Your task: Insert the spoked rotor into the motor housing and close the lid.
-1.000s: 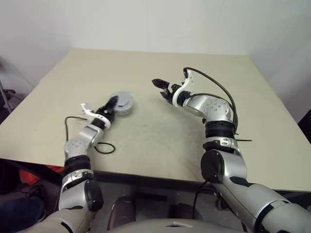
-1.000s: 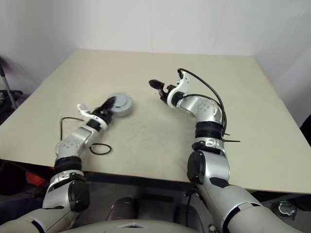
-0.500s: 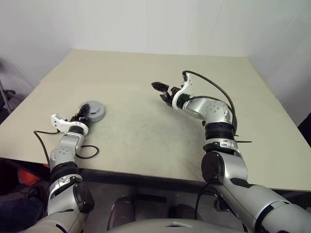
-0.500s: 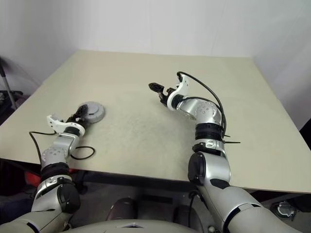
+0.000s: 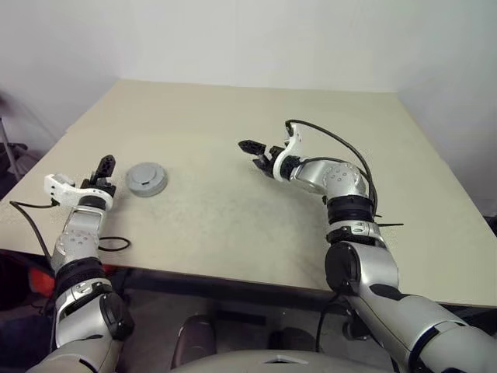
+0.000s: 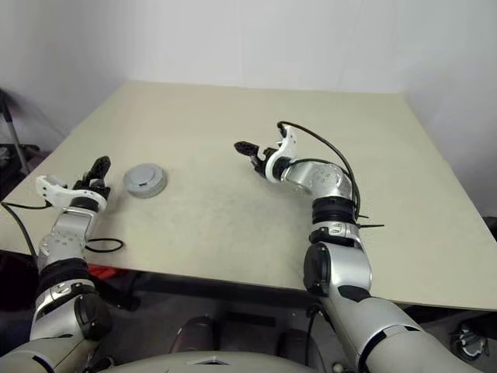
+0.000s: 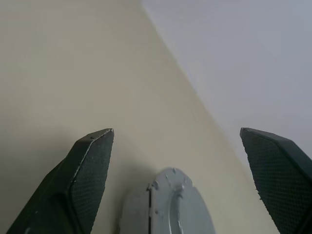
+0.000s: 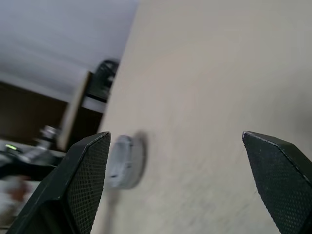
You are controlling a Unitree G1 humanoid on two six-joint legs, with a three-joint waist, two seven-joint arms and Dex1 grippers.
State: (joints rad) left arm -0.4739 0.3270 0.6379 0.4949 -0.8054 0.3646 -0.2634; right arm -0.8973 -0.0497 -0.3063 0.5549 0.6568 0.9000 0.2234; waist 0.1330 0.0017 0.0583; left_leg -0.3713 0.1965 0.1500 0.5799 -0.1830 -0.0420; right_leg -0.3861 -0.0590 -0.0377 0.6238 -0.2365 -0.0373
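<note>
Beige table, grey disc-shaped assembly just beside left gripper. Jaws spread, empty. Right gripper well apart, also spread.

Beige square table against plain white walls, evenly lit.

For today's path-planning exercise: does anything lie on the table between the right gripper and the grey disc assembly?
Nothing visible does. Bare table separates the open right gripper from the grey disc assembly. The open left gripper sits on the disc's far side, not in between.
</note>
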